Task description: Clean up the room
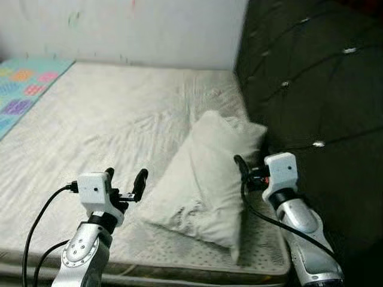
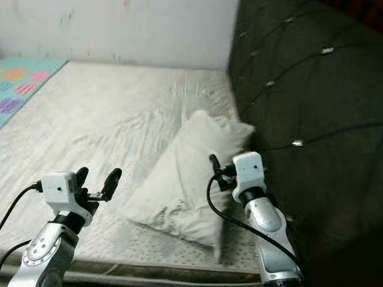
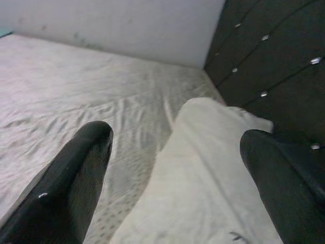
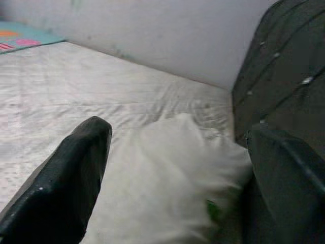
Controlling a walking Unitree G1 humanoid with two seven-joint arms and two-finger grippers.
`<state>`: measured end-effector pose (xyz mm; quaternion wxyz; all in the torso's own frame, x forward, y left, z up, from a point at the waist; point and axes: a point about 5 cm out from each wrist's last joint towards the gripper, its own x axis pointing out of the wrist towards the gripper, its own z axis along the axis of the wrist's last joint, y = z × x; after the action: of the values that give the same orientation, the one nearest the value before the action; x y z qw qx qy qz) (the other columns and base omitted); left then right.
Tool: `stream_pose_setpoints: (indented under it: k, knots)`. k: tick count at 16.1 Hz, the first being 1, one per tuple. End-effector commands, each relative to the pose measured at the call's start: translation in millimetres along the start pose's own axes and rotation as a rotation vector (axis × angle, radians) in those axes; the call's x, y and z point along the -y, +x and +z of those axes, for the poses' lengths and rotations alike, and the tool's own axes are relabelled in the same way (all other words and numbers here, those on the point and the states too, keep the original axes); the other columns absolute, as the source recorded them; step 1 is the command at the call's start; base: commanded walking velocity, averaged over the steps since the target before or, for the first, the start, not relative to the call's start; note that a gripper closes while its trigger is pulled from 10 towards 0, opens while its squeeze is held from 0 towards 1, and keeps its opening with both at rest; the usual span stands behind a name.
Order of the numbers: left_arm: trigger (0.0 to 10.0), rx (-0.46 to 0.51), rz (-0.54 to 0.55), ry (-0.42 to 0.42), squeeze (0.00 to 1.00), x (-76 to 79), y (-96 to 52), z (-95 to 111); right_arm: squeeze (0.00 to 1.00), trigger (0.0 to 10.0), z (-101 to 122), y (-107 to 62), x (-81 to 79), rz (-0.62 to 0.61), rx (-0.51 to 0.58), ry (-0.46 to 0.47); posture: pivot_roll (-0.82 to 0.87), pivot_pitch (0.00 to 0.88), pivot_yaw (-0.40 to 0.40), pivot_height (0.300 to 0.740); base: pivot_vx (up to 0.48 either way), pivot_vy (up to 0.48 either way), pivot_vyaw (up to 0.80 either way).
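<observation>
A pale, crumpled pillow [image 1: 203, 185] lies on the right side of the bed [image 1: 108, 119], its far corner touching the dark headboard. My left gripper [image 1: 125, 174] hovers open just left of the pillow's near corner, over the sheet. On the pillow's right edge my right gripper [image 1: 244, 164] stands open, one black finger [image 1: 239, 161] against the fabric. In the left wrist view the pillow [image 3: 203, 173] lies ahead between the spread fingers [image 3: 76, 173]. The right wrist view has the pillow [image 4: 167, 178] between its two parted fingers [image 4: 76, 173].
A dark tufted headboard [image 1: 317, 89] rises along the right. A white wall [image 1: 149, 30] closes the far side. A colourful patterned mat [image 1: 24, 89] lies at the far left on the bed. The mattress front edge [image 1: 179, 272] runs just below my arms.
</observation>
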<state>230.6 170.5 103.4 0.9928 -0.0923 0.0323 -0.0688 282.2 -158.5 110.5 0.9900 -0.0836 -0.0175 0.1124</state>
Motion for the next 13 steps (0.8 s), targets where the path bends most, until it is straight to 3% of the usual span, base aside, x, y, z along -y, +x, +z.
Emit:
stream_pose_setpoints:
  k: [1, 8, 13]
  knots:
    - [10.0, -0.007, 0.03, 0.014, 0.0, -4.2, -1.0, 1, 0.0, 10.0, 4, -0.9, 3.0, -0.001, 0.012, 0.002, -0.16, 0.009, -0.008, 0.74, 0.0, 0.0, 0.0]
    - [10.0, -0.044, 0.135, 0.037, 0.0, -28.2, -32.0, -4, 0.0, 10.0, 0, -22.3, 13.8, -0.004, -0.041, 0.021, -0.15, 0.001, -0.023, 0.74, 0.0, 0.0, 0.0]
    - [10.0, -0.044, 0.131, 0.04, 0.0, -27.7, -28.2, -5, 0.0, 10.0, -2, -15.7, 13.3, -0.017, -0.08, 0.022, -0.15, 0.0, -0.02, 0.74, 0.0, 0.0, 0.0]
